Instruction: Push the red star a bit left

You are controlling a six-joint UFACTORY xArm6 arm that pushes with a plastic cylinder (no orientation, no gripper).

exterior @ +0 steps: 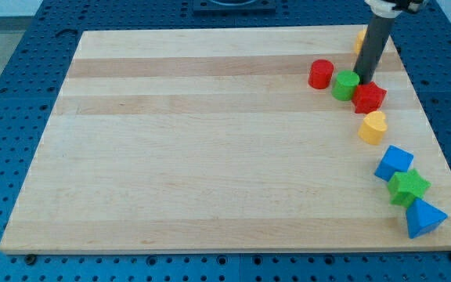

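The red star (369, 97) lies near the view's right edge of the wooden board (210, 141), in the upper part. My tip (363, 81) stands just above the star's top edge, touching or nearly touching it, between the star and the green cylinder (344, 85) on its left. The dark rod rises up and to the right from there. The green cylinder touches the star's upper left side.
A red cylinder (321, 74) sits left of the green one. A yellow block (373, 127) lies below the star. A blue block (394, 163), a green star (408, 188) and a blue triangle (423, 218) run down the right edge. A yellow-orange block (360, 37) peeks out behind the rod.
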